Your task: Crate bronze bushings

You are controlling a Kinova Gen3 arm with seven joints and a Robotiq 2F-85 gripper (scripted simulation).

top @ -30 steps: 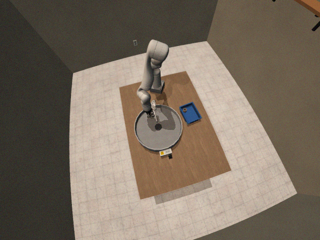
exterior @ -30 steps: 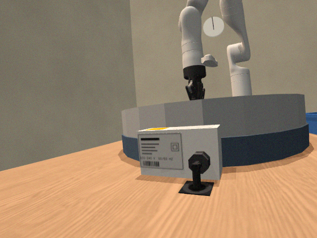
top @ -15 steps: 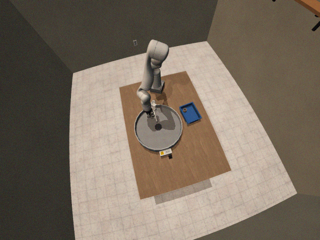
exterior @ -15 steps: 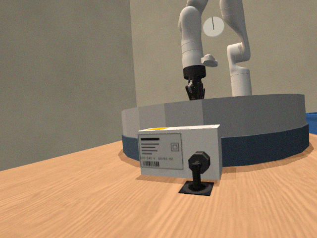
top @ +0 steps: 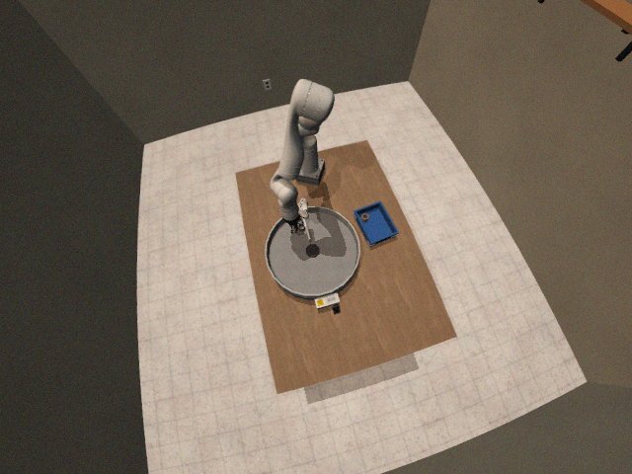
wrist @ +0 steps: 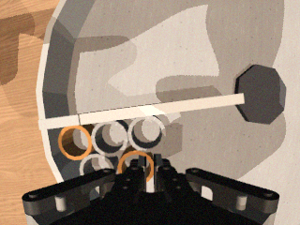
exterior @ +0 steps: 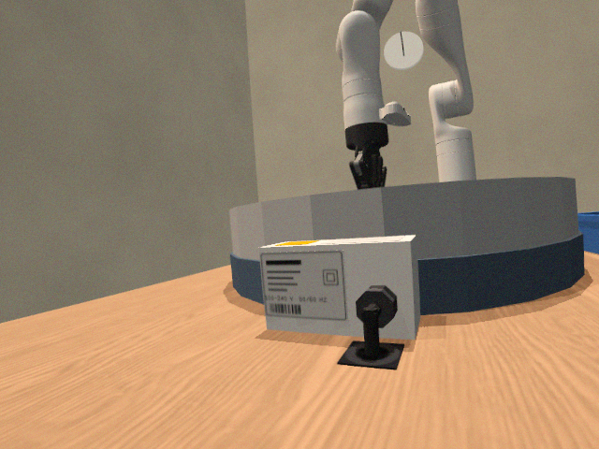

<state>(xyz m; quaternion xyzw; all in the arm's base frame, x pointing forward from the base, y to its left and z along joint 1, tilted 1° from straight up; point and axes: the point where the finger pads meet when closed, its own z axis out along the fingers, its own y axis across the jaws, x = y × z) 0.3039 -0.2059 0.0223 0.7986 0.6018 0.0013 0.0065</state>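
Wrist view shows me the jaws nearly closed, with the wall of the near bronze bushing, as I judge, pinched between the tips. It sits on the turning table, among steel bushings; the far bronze bushing is beside the bar. One bronze ring lies in the crate. Because the grip is on one side only, I should lift straight and slowly, so the steel neighbours are not dragged, then cross the rim high.
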